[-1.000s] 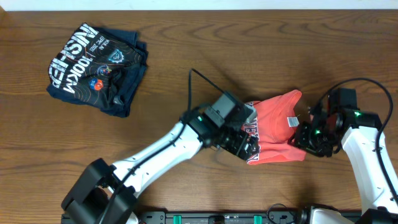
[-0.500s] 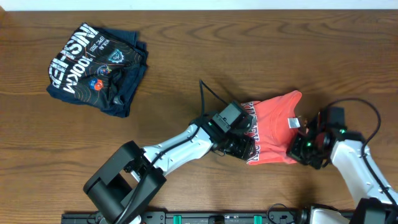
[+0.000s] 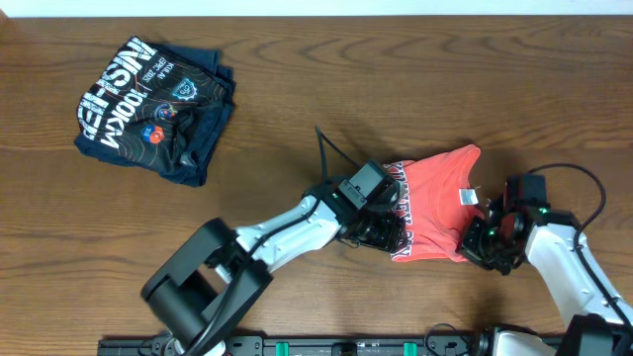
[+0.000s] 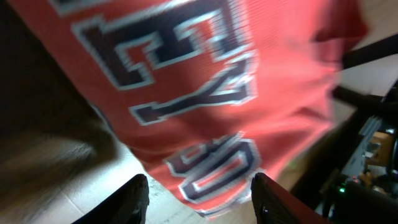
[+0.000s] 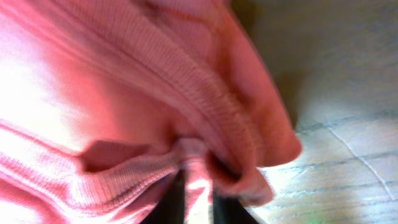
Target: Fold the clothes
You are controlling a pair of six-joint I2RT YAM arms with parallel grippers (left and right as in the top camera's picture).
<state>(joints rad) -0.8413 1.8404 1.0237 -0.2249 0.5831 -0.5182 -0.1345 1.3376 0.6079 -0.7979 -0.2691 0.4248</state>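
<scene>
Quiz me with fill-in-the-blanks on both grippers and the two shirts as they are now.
The right gripper has its fingers ___ on a bunched edge of the orange-red T-shirt.
The left gripper has its fingers ___, at that shirt's lettered hem.
The dark navy shirt lies folded toward the table's far ___ corner.
Missing words: shut; open; left.

Table: we see a dark brown wooden top (image 3: 297,89) with grain and plank seams running across, filling nearly the whole overhead view.
Far edge: we make out a pale strip (image 3: 316,6) beyond the table; wall or floor, we cannot tell.
Near edge: a black rail (image 3: 326,346) with green fittings.
Light: soft and even, we find, with short shadows and a faint sheen on the wood.
</scene>
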